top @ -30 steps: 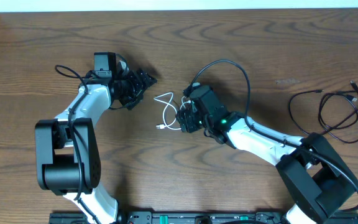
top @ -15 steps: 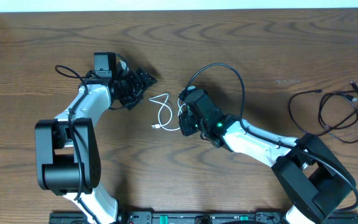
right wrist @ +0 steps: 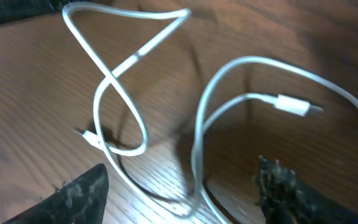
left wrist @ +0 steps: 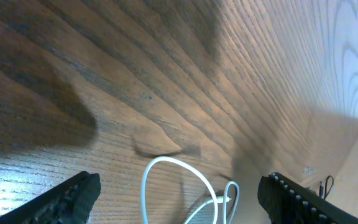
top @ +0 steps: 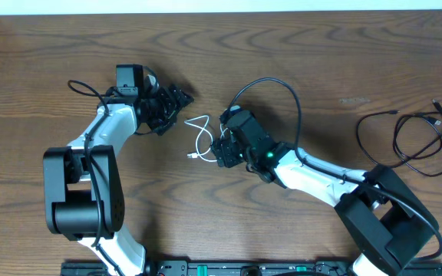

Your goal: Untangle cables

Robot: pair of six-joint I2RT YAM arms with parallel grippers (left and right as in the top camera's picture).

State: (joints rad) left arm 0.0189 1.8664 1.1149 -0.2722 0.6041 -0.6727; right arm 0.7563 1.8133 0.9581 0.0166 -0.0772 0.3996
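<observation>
Where it loops, white cable (right wrist: 109,78) sits inside right claw (right wrist: 180,186).

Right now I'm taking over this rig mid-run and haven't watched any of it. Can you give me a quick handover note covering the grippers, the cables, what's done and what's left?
Left gripper: open, empty, just up-left of the white cable.
Right gripper: open, empty, low over the white cable's right-hand loops, which lie on the wood between its fingers.
Black cable: loosely coiled at the far right of the table.
Done: the two cables lie well apart, not touching.
Left: the white cable crosses over itself in loops. It probably needs pulling out straight, and perhaps the black coil does too.
</observation>
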